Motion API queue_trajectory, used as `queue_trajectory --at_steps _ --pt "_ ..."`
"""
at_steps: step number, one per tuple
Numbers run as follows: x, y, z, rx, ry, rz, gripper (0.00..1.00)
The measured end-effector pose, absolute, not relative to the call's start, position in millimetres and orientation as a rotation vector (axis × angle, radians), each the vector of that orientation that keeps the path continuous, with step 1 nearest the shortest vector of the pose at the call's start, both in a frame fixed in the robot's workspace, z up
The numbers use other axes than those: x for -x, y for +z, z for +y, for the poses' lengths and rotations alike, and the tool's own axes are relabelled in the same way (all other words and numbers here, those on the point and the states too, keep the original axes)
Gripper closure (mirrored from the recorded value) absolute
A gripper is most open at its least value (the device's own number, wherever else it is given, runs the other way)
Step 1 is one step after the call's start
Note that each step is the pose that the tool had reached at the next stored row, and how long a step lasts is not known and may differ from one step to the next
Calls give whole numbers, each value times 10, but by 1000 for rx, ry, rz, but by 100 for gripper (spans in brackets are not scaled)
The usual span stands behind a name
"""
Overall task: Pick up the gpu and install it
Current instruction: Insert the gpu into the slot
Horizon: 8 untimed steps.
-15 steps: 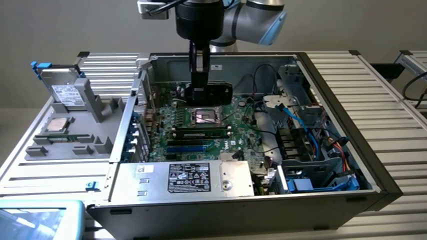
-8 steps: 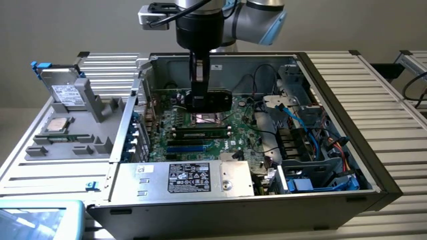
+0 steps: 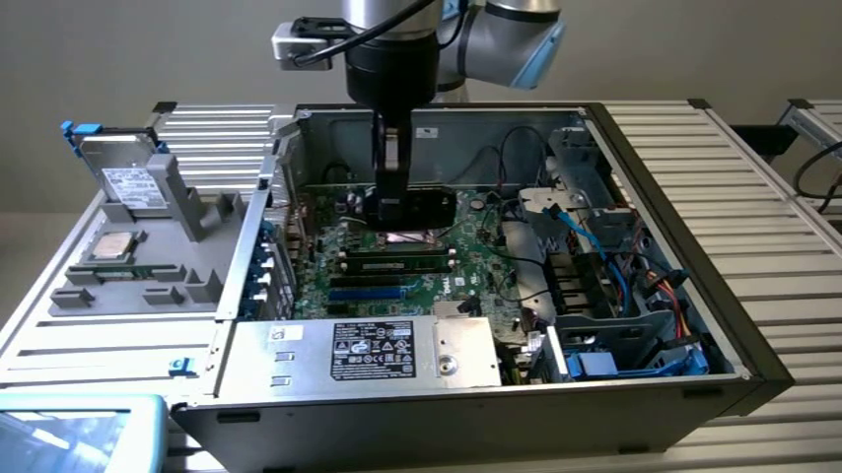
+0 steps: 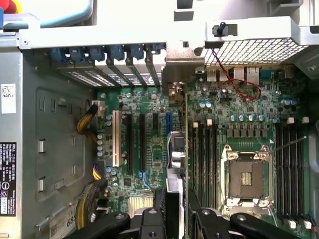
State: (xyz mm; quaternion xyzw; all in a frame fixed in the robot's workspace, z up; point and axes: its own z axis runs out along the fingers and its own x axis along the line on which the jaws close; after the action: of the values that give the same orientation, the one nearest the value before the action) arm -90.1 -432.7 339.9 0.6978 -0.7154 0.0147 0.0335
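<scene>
My gripper (image 3: 392, 197) reaches down into the open computer case and is shut on the gpu (image 3: 428, 209), whose black cooler block faces the exterior camera. The card hangs upright over the green motherboard (image 3: 394, 286), near its middle. In the wrist view the gpu (image 4: 175, 149) appears edge-on as a thin strip between my black fingers (image 4: 154, 219). It lies beside the short blue expansion slot (image 4: 168, 124) and the black slots (image 4: 142, 144). Its metal bracket (image 4: 179, 64) points toward the case's rear slot openings. I cannot tell whether the card touches a slot.
The CPU socket (image 4: 246, 179) and memory slots (image 4: 209, 144) lie on one side of the card. The power supply (image 3: 375, 353) fills the case's near corner, with cables and drive bays (image 3: 618, 246) at the exterior view's right. A grey fixture (image 3: 145, 266) holding a silver drive (image 3: 132, 182) stands left of the case.
</scene>
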Motion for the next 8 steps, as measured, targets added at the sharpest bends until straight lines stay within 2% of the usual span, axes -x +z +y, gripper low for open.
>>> queue_trajectory --at_steps 8 --pt "992 3317 -4371 -2154 50 -2202 72"
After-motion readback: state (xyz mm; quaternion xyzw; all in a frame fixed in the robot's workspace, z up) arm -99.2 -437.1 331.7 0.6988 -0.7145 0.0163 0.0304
